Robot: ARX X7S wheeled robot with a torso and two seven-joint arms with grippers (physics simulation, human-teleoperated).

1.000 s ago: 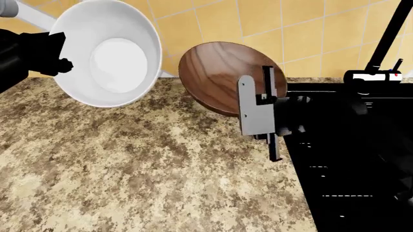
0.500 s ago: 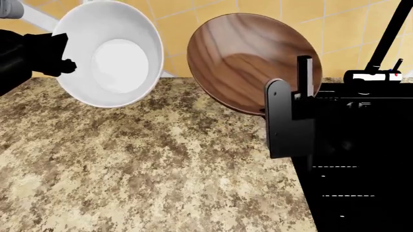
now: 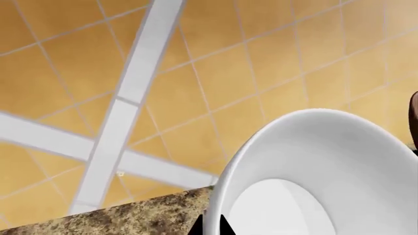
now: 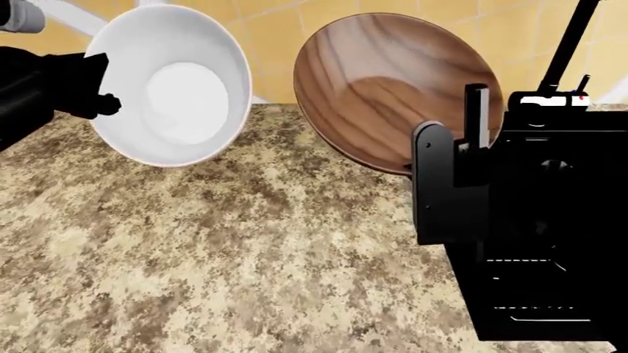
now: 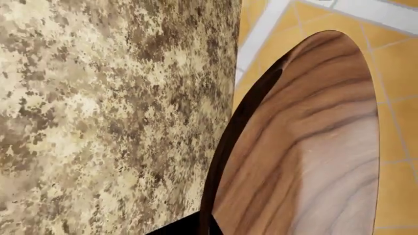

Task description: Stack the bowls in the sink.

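1. Glossy white and round, the deeper bowl [image 4: 169, 84] hangs tilted at about ten o'clock in the head view, its opening facing the camera, clear of the speckled granite countertop [image 4: 226, 265] below it.
2. The left gripper [image 4: 98, 95] holds this bowl by its rim at the bowl's nine o'clock edge; the jaws are clamped on the rim, one dark fingertip showing inside it.
3. The wide, shallow brown wood-grain bowl [image 4: 398, 88] sits at about one o'clock, also lifted and tipped nearly on edge, with the yellow tiled wall [image 4: 275, 29] behind it.
4. The right gripper [image 4: 461, 158] pinches that bowl's lower rim at its five o'clock edge, jaws closed on the wood.
5. The matte black sink [image 4: 549, 294] fills the three-to-five o'clock side, with its tall black faucet [image 4: 564, 51] rising at two o'clock.
6. The deciding relation: the sink lies directly under and to three o'clock of the right gripper, so the wooden bowl looks nearest and probably goes in first; the white bowl is well apart from the basin, across the counter.
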